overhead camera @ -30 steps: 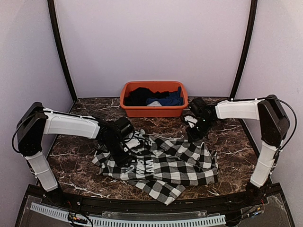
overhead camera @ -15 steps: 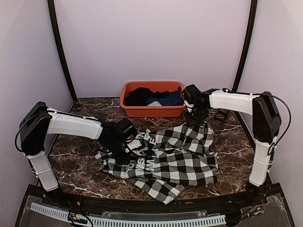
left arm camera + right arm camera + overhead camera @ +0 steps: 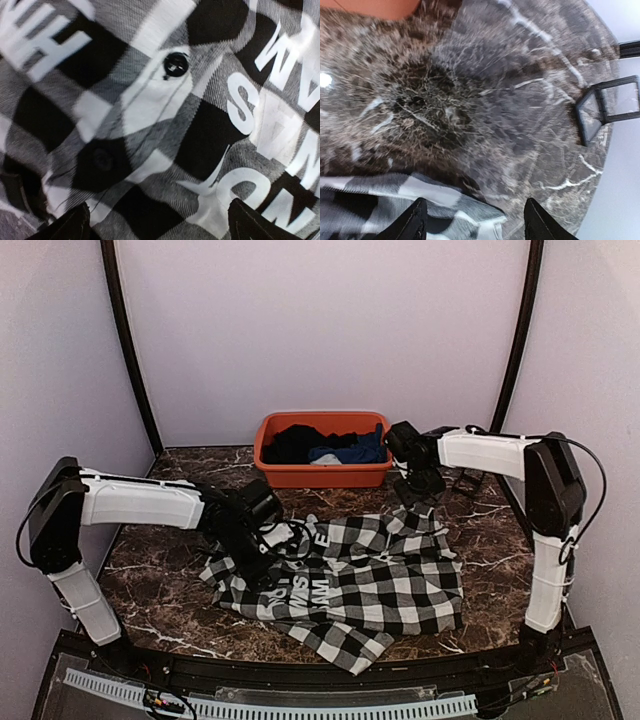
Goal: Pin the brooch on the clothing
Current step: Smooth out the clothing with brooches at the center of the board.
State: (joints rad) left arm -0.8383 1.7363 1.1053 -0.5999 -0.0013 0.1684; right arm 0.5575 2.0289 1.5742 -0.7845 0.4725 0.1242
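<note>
The left gripper [image 3: 159, 225] hung with jaws apart and empty, close over the checked shirt [image 3: 150, 125]; the right gripper [image 3: 476, 225], likewise apart and empty, had the shirt's edge under its fingertips; no brooch showed; the shirt probably needed flattening beneath the fingers first.

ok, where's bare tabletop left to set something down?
Bare table: back-left, left of the orange bin; front-left, beside the checked shirt; right strip between shirt and right arm's base. Crowded: centre under the left pincer, and back-right, where the right pincer and a small black frame sit.
</note>
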